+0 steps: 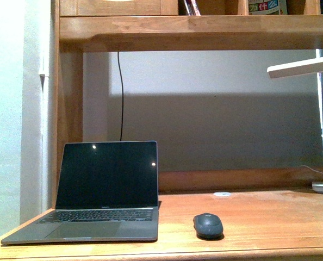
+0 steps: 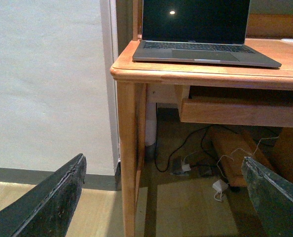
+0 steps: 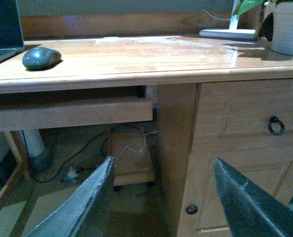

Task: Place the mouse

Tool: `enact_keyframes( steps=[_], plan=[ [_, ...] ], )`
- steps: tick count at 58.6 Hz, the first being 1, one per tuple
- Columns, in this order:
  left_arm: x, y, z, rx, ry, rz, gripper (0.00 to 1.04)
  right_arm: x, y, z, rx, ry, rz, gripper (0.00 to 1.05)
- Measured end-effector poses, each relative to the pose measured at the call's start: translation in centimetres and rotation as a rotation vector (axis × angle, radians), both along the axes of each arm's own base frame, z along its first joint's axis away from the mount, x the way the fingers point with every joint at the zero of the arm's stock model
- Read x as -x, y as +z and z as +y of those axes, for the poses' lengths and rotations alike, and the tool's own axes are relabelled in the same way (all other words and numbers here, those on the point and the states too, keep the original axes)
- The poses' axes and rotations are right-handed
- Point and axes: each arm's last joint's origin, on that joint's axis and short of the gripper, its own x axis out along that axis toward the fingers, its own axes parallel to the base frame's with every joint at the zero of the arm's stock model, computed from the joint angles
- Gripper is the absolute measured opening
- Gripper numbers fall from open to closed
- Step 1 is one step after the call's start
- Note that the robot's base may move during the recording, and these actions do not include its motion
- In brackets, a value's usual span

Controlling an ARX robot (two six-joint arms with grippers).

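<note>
While both wrist views show under-desk cables, mouse (image 1: pixel 208 224) rests beside laptop (image 1: pixel 104 190).

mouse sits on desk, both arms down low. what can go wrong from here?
1. Both grippers, left and right, hang open below the desk edge; an arm rising toward the mouse could hit it.
2. The mouse lies close beside the laptop; a wide approach may bump it.
3. Its domed shell could slip when pinched.
</note>
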Motion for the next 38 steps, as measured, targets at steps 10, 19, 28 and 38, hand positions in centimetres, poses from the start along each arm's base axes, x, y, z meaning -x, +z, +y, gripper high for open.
enact_keyframes(
  steps=[10,19,28,38],
  plan=[
    [0.00,0.00,0.00,0.000,0.000,0.000,0.97,0.00,0.00,0.00,0.000,0.000,0.000,0.97],
    [0.00,0.00,0.00,0.000,0.000,0.000,0.97,0.00,0.00,0.00,0.000,0.000,0.000,0.97],
    [0.00,0.00,0.00,0.000,0.000,0.000,0.97,0.00,0.00,0.00,0.000,0.000,0.000,0.97],
    [0.00,0.00,0.00,0.000,0.000,0.000,0.97,0.00,0.00,0.00,0.000,0.000,0.000,0.97]
  ],
)
